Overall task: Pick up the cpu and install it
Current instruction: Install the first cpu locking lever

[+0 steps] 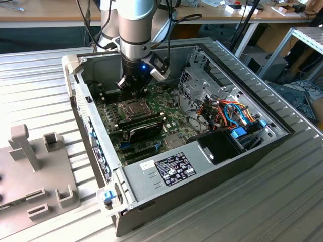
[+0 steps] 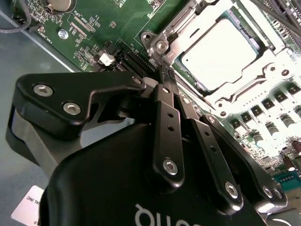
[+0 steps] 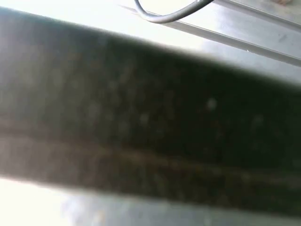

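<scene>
Open computer case [image 1: 217,166] lying on the ribbed metal desk [image 1: 45,80], holding the green motherboard [image 1: 174,108], a black oblong module [image 1: 146,130] and a bundle of coloured cables [image 1: 232,113]. In the second wrist view, cpu [image 2: 220,49] seated in the socket [image 2: 275,61], silvery top up, framed by the metal bracket. Pincer [image 2: 164,69] clenched, fingers [image 2: 165,122] pressed together with nothing between, poised just beside the socket's corner. In the exterior view, pincer [image 1: 132,89] just above the board near the case's back wall.

Blurred dark band [image 3: 150,127] across the first wrist view, unidentifiable; thin cable [image 3: 164,16] cut off at upper edge
</scene>
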`<state>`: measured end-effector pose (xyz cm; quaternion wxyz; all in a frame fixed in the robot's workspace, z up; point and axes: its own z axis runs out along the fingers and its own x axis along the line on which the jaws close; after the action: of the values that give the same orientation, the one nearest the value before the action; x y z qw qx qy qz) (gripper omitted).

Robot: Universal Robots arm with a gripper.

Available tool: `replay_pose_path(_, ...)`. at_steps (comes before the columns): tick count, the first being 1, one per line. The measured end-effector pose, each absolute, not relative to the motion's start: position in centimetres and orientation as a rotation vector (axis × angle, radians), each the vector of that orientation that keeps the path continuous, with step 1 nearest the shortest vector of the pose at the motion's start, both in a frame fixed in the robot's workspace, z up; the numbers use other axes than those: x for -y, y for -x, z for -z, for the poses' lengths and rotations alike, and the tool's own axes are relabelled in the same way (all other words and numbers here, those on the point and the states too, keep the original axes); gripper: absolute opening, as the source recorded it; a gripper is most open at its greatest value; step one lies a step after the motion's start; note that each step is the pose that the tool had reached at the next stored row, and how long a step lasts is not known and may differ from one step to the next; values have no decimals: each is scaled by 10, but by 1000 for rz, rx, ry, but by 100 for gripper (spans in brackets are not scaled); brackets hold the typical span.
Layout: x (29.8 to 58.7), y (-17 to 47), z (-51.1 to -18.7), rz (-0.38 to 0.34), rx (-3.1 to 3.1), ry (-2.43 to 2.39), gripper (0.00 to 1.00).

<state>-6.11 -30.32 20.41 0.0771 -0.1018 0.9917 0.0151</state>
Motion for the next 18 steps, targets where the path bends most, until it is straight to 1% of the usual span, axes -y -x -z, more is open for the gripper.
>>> replay_pose_path(18,304,61,-200,-48,-2971,305,11)
